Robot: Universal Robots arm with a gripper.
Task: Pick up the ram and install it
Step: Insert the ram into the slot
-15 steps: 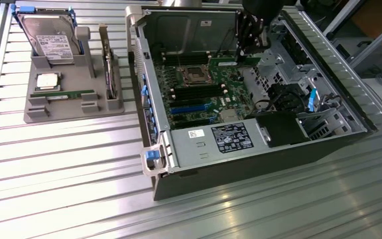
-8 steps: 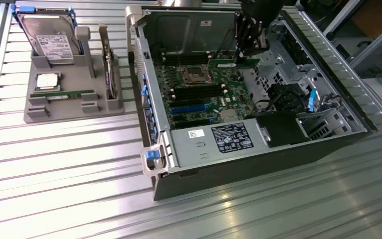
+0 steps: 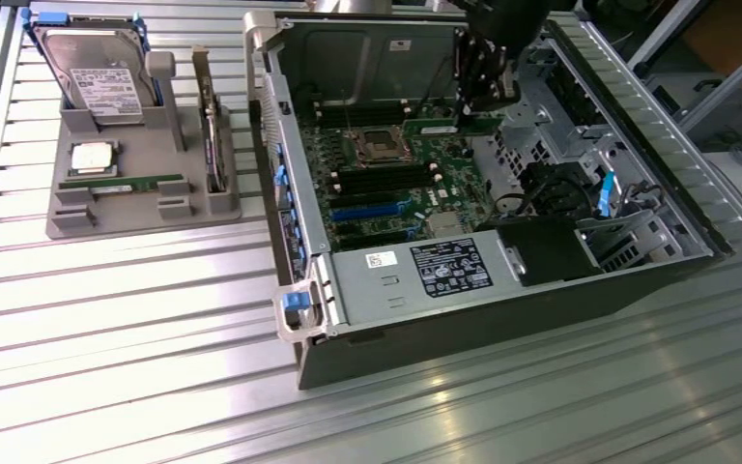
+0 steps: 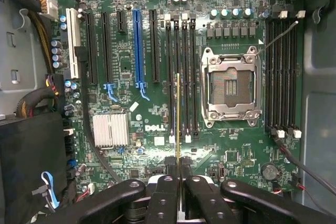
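Two sticks are showing: the exterior view is catching a spare green stick [image 3: 123,182] lying on the grey tray [image 3: 113,217], well apart from the gripper [image 3: 490,92]. Wrist view is showing the ram [image 4: 178,121] edge-on, clamped between closed fingers [image 4: 164,192], extending straight ahead over the memory slots [image 4: 181,77]. Arm is reaching steeply down into the open computer case [image 3: 474,222].

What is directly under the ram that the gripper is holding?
Under the ram, held edge-on by the gripper, are the motherboard's black memory slots, beside the empty processor socket. Which slot it lines up with cannot be seen.
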